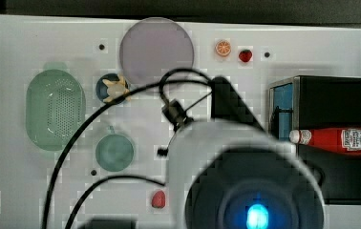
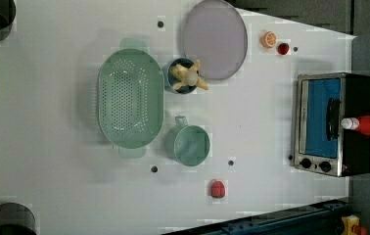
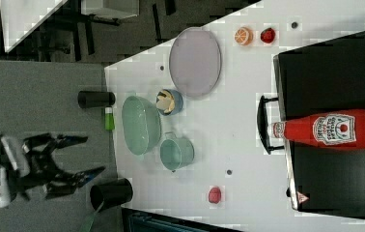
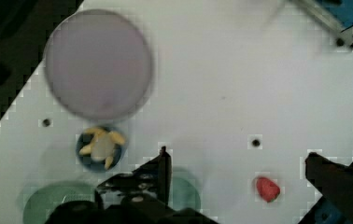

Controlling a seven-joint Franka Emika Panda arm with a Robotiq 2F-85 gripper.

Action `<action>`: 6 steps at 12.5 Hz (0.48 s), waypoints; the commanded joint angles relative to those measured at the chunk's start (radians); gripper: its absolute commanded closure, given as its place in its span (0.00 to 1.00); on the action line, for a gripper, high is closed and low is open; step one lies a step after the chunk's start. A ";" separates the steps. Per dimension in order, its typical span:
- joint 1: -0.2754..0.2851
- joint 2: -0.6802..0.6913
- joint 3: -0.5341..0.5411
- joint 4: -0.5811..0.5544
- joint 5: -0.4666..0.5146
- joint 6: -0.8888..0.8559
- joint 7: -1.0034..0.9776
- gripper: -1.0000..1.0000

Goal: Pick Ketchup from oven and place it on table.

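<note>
On the table (image 2: 271, 122) the oven (image 2: 337, 122) stands shut; the Ketchup (image 1: 335, 140) lies across its roof, cap overhanging the door side; we should bring our spread gripper (image 4: 237, 175) over the bottle's middle, jaws straddling it.

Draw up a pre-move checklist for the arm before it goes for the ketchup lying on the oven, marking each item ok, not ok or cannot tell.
1. Ketchup located: lying on its side on top of the oven, cap towards the door side. Ok.
2. End effector open and holding nothing: fingers stand wide apart in the right view. Ok.
3. End effector near the bottle: it hangs far off, beyond the table's edge in the right view. Not ok.
4. Bare table for set-down: open white surface between the green cup and the oven in the left view. Ok.
5. Bottle steady against rolling: cannot tell.
</note>
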 commanded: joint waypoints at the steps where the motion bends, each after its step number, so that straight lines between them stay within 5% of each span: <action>1: -0.055 0.065 -0.149 -0.030 0.018 0.014 0.022 0.00; 6: -0.085 0.196 -0.373 -0.029 0.016 0.143 0.022 0.00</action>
